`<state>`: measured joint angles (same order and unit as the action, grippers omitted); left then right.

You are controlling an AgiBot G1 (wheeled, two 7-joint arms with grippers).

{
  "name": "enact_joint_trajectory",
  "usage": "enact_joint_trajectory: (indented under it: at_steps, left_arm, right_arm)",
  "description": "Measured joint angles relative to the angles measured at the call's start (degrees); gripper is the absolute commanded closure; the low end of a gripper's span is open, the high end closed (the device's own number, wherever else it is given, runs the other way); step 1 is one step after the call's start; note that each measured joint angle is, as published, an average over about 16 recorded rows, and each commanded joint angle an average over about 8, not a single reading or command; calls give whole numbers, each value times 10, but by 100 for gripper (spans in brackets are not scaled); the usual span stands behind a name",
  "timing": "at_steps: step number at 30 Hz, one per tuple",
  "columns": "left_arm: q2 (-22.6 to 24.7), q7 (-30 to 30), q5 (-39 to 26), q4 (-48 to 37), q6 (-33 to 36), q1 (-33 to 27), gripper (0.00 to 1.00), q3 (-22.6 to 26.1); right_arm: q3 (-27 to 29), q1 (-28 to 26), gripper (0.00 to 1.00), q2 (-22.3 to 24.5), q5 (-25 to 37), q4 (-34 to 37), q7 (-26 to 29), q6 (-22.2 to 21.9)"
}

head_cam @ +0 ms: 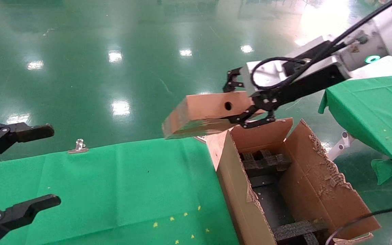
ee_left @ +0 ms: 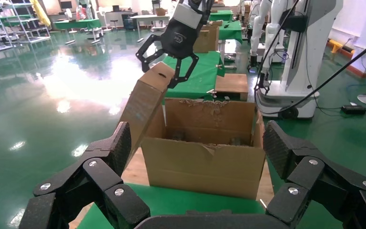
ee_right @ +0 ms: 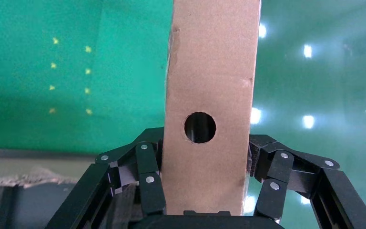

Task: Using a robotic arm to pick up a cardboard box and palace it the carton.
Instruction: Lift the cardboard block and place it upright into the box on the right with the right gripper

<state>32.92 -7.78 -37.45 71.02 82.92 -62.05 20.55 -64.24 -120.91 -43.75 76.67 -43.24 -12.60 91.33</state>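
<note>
Right of centre in the head view, the robotic arm [head_cam: 379,34] reaches in from the upper right corner, and its right pincer [head_cam: 247,103] is clamped on the cardboard box [head_cam: 206,114], holding it in the air with the box's near end gripped between the black fingers. The box hangs tilted, its free end dipping toward the lower left of the frame, and the small round hole [head_cam: 228,105] faces the camera. It sits just above the far flap of the carton [head_cam: 318,177], not inside it. The carton stands open at lower right, ragged edges on its tall flaps, with black foam blocks [head_cam: 265,161] showing down in its well. It presses against the right edge of the green-covered desk [head_cam: 107,190], where a silver clip [head_cam: 78,146] bites the cloth's far hem. From the right wrist camera the box [ee_right: 209,95] fills the middle, hole dead centre, with the fingers [ee_right: 145,174] pressed to both its sides. The left wrist camera looks across at the carton [ee_left: 205,148] and catches the box [ee_left: 145,102] leaning over its flap, with the right pincer [ee_left: 171,55] gripping it from above. The left pincer [head_cam: 9,173] idles at the lower left edge of the head view, jaws spread wide, holding nothing. A second green-draped desk [head_cam: 373,109] stands at the right edge.
</note>
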Motion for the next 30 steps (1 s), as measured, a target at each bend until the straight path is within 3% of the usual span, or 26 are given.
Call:
enact_joint_trajectory:
  at_steps: [15,30]
  left_arm:
    - [0,0,0,0,0,0,0,0]
    - [0,0,0,0,0,0,0,0]
  right_arm:
    - [-115,-74,100,92,12,97,-45,-4]
    - [-164,-77,100,130,23,196,-75,-15]
